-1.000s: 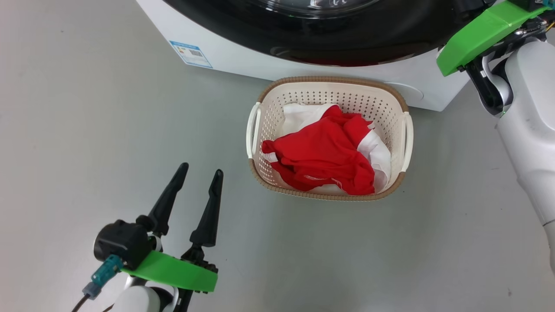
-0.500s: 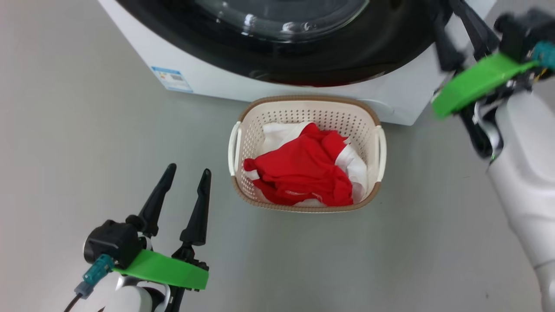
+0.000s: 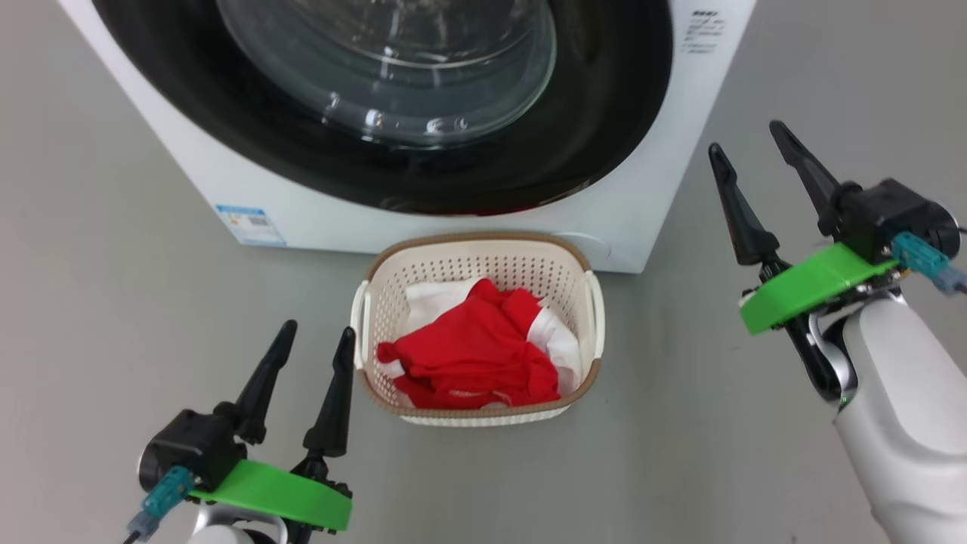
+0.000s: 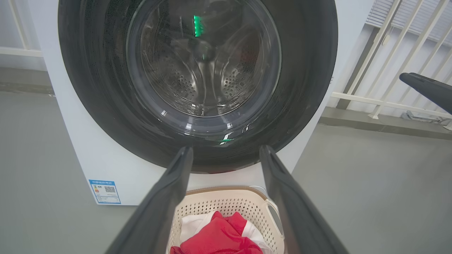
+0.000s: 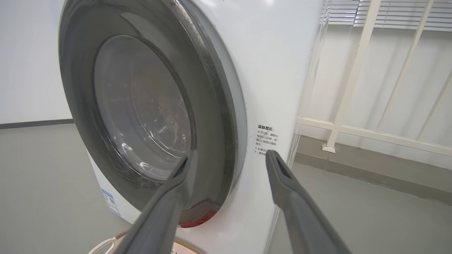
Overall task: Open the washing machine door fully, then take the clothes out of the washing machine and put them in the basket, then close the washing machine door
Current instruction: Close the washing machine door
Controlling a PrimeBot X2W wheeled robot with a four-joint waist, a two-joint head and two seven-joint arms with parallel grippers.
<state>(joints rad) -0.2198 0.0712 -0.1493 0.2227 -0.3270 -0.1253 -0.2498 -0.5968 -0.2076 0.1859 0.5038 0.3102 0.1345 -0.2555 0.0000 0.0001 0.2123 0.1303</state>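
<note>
Right hand (image 3: 744,136) spread wide, empty; left hand (image 3: 319,328) likewise.

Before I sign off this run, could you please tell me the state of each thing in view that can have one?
washing machine door: shut, flush against the front.
washing machine: closed, standing upright.
clothes: bunched inside the basket.
basket: upright on the floor before the machine, holding the clothes.
left gripper: open, empty.
right gripper: open, empty.
</note>
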